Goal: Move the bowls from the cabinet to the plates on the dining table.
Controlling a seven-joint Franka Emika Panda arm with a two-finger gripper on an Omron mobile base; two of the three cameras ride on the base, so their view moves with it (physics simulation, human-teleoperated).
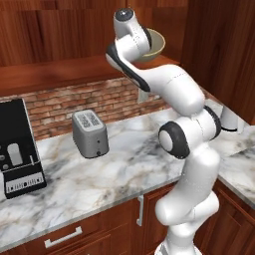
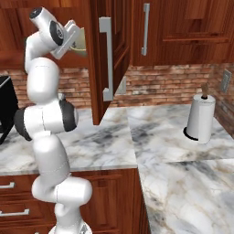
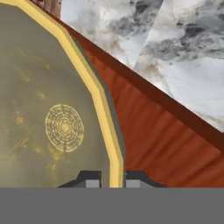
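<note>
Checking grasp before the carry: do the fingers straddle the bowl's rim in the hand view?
Yes: the two fingers sit one on each side of the tan bowl's yellow rim, one inside and one outside.

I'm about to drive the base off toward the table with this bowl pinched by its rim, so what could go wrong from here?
1. The fingers grip only the thin rim of the tan bowl, so it could slip or swing.
2. The open cabinet door hangs right beside the raised hand; a turn could knock the bowl against it.

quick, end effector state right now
End effector: shut on the tan bowl, one finger on each side of its rim, held up beside the open cabinet.
</note>
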